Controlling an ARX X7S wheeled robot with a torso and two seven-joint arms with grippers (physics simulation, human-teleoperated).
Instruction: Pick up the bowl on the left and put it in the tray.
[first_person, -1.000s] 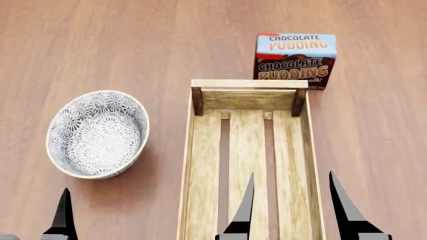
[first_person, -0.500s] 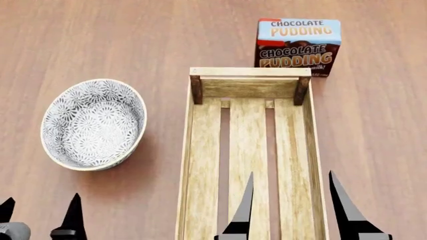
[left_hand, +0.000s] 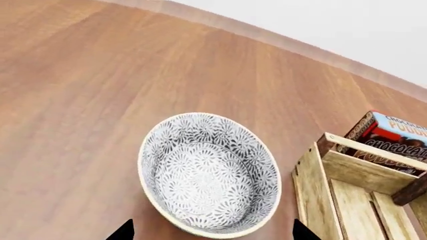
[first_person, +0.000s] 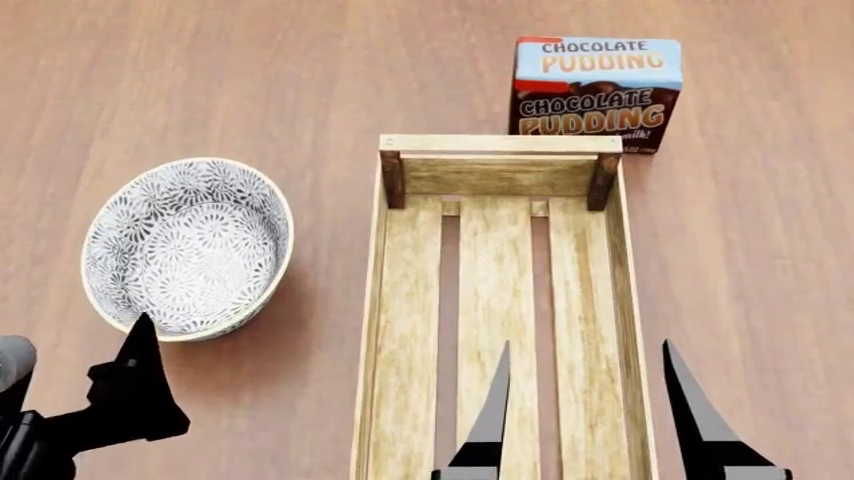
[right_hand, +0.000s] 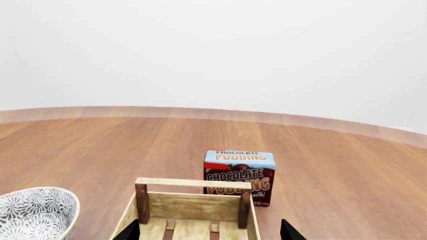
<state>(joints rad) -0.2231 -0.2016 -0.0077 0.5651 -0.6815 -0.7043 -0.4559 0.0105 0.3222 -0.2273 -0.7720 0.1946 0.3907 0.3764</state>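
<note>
On a wood-grain table (first_person: 200, 80) — bowl (first_person: 187, 248), tray (first_person: 501, 300), white wall (right_hand: 213, 50) behind

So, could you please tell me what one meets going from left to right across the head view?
Left gripper → patterned bowl → wooden slatted tray → right gripper. The chocolate pudding box overlaps the tray's span, so it is left out.

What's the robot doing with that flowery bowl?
The robot is reaching its left gripper toward the round white bowl with the grey-black flower pattern, which sits on the brown wooden table. The fingers are open and not touching it yet. The long light-wood slatted tray beside it holds nothing, and the right gripper hangs open over it. A chocolate pudding box stands behind.
</note>
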